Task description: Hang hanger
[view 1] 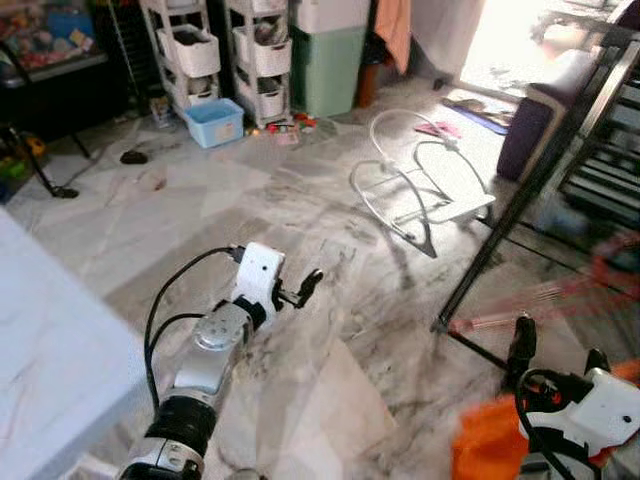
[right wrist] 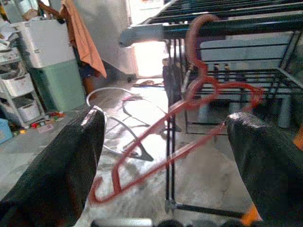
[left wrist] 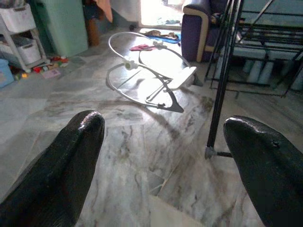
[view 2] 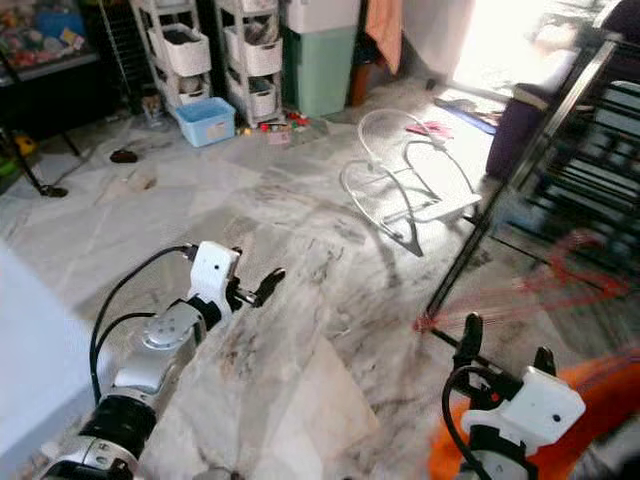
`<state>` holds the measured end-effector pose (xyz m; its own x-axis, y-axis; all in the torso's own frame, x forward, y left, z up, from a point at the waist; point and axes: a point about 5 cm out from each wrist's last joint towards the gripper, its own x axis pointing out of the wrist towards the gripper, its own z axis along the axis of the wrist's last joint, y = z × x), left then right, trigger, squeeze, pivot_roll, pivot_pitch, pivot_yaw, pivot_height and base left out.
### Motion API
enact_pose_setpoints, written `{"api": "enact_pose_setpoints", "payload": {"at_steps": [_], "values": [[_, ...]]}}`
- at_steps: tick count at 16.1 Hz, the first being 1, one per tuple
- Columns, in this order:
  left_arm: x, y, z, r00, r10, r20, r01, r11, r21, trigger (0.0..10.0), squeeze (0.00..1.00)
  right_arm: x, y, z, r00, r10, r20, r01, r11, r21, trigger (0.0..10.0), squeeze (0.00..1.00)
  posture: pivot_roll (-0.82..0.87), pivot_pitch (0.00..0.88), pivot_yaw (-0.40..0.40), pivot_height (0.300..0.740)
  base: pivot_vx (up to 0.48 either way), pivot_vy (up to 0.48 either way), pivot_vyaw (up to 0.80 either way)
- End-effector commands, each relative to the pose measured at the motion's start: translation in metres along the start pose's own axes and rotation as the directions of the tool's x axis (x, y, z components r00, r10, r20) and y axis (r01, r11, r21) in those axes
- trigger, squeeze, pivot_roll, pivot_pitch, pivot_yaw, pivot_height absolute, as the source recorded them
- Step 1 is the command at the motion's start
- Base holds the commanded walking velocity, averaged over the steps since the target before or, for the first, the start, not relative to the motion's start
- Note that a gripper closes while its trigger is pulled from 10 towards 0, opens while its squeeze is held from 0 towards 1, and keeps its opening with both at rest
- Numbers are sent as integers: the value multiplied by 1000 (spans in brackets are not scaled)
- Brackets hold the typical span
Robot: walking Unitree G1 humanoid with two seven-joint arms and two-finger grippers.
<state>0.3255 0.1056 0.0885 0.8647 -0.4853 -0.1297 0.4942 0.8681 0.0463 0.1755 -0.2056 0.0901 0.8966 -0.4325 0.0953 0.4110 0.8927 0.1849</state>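
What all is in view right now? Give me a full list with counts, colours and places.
Hanger: one, red, hook over the drying rack's top bar, swinging tilted.
Drying rack: one, black metal, at the robot's right.
Bouncer frame: one, white, on the marble floor ahead.
Bin: one, green with white lid, by the far wall.
Drawer units: two, white, left of the bin.
Tub: one, light blue, on the floor before the drawers.
Cloth: one, orange, hanging beside the bin.
Sofa: one, purple, far right.
Left gripper: open, over bare floor.
Right gripper: open, just below the hanger.
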Motion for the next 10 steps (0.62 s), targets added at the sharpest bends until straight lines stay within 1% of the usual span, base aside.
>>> {"api": "enact_pose_setpoints", "payload": {"at_steps": [1,10], "values": [[1,-4,-1,1000,-7,-12,7,1000,1,10000,0,-1,1,-3,999,-27,-19,27,999,28,10000,0,51,0,-41,740,-428,0,0],[-3,-3,-4,1000,14,-23,-14,1000,7,10000,0,1,-1,-2,1000,-22,-19,22,1000,21,10000,0,54,8,-50,740,-413,0,0]]}}
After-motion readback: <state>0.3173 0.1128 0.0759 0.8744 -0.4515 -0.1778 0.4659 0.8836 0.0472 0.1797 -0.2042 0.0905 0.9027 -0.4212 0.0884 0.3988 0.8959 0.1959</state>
